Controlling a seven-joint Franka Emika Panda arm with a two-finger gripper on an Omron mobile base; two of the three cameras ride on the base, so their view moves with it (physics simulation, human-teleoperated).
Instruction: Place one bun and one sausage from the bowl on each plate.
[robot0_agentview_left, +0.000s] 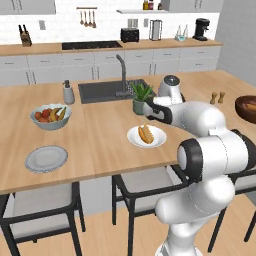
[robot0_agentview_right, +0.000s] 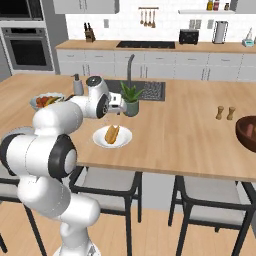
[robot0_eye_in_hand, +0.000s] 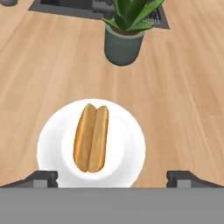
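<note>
Bun (robot0_eye_in_hand: 91, 138): one orange-tan roll with a lengthwise crease lies flat near the middle of the nearer plate, touching nothing else.
Nearer plate (robot0_eye_in_hand: 127, 144): white, round, on the worktop (robot0_agentview_left: 100, 135) just back from its front edge; seen also in the left base view (robot0_agentview_left: 159, 139) and the right base view (robot0_agentview_right: 98, 138).
Hand (robot0_eye_in_hand: 112, 179): hovers above the plate, fingers spread wide, one tip (robot0_eye_in_hand: 41, 179) over the plate's left rim, the other (robot0_eye_in_hand: 183, 179) just past its right rim; it holds nothing and touches nothing.
Second plate (robot0_agentview_left: 46, 158): pale grey, bare, at the left of the worktop close to the front edge, well apart from the first.
Wooden bowl (robot0_agentview_left: 247, 107): dark brown, far right on the worktop, cut by the frame edge; contents cannot be told from here.
Potted plant (robot0_eye_in_hand: 124, 37): green leaves in a grey-green pot, just behind the nearer plate, in front of the sink (robot0_agentview_left: 107, 90).
Fruit bowl (robot0_agentview_left: 50, 116): light grey, with bananas and red fruit, behind the second plate.
Salt and pepper shakers (robot0_agentview_right: 225, 112): two small brown ones, standing between the plated bun and the wooden bowl.
Open room: bare wood lies left and right of the nearer plate; chairs (robot0_agentview_left: 142, 187) stand under the front edge.
</note>
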